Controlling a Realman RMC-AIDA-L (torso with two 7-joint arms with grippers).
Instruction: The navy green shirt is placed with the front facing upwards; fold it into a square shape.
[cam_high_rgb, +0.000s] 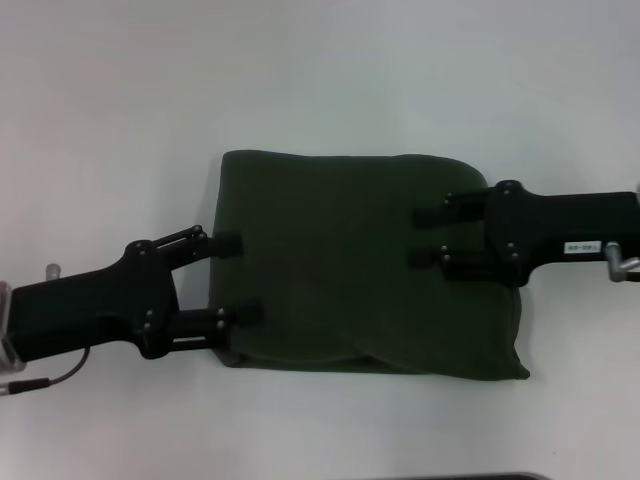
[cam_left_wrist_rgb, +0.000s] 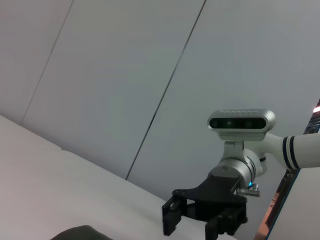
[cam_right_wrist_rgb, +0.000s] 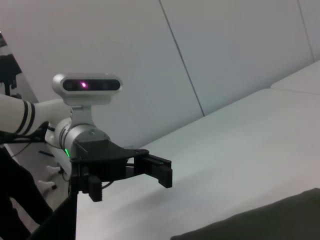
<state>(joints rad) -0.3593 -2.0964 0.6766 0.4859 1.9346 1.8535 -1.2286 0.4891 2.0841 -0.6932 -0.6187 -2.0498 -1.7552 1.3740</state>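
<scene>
Dark olive-green cotton shirt folded into a rough square with plain side up, lying mid-way across the white table. Black left gripper at the shirt's left edge, fingers spread wide, both tips above the fabric edge, nothing pinched. Black right gripper over the shirt's right part, fingers likewise apart, holding nothing.

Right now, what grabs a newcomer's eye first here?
The navy green shirt, folded to a rough square with its plain side up, at the centre of the white table. Two black arms flank it: the left claw open at its left edge, the right claw open over its right part.
</scene>
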